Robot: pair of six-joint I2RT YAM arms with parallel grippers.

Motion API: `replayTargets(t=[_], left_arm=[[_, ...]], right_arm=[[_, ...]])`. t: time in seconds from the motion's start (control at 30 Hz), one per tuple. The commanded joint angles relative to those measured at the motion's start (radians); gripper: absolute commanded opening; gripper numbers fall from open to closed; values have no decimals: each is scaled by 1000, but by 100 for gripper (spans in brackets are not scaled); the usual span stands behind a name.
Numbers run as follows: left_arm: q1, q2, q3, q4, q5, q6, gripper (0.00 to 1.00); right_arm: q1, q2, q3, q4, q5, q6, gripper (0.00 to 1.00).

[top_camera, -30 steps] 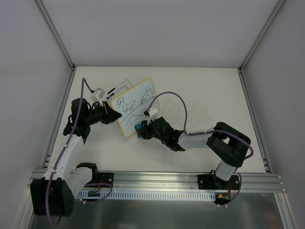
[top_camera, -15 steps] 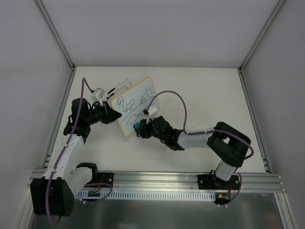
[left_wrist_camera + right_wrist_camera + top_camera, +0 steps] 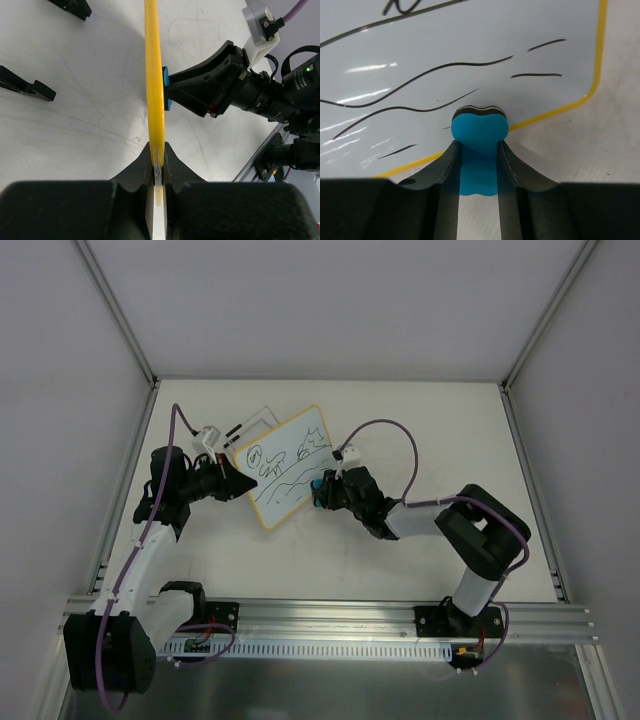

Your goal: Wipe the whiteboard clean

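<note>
The whiteboard [image 3: 287, 466] lies left of centre in the overhead view, its black scribbles not yet wiped. The left gripper [image 3: 240, 483] is clamped on the yellow rim at the board's lower-left edge, which I judge holds the board up and steady under a wipe. From the right, the right gripper [image 3: 322, 492] pinches a blue eraser [image 3: 480, 131] and holds it against the board's face just inside the lower-right rim, beside short black strokes, already moving it along the rim.
</note>
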State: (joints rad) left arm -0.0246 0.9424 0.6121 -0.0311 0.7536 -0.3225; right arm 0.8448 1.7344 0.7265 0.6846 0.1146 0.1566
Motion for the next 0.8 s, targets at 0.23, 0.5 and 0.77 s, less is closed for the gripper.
replayTargets(t=[0.23, 0.5, 0.77], left_arm=[[-11, -5, 12, -13, 113, -32, 0], [-11, -1, 11, -12, 115, -33, 0], [-11, 2, 11, -13, 116, -35, 0]], right_arm=[[-96, 50, 5, 47, -41, 15, 0], [-66, 36, 22, 47, -216, -60, 0], [43, 31, 42, 44, -283, -127, 0]])
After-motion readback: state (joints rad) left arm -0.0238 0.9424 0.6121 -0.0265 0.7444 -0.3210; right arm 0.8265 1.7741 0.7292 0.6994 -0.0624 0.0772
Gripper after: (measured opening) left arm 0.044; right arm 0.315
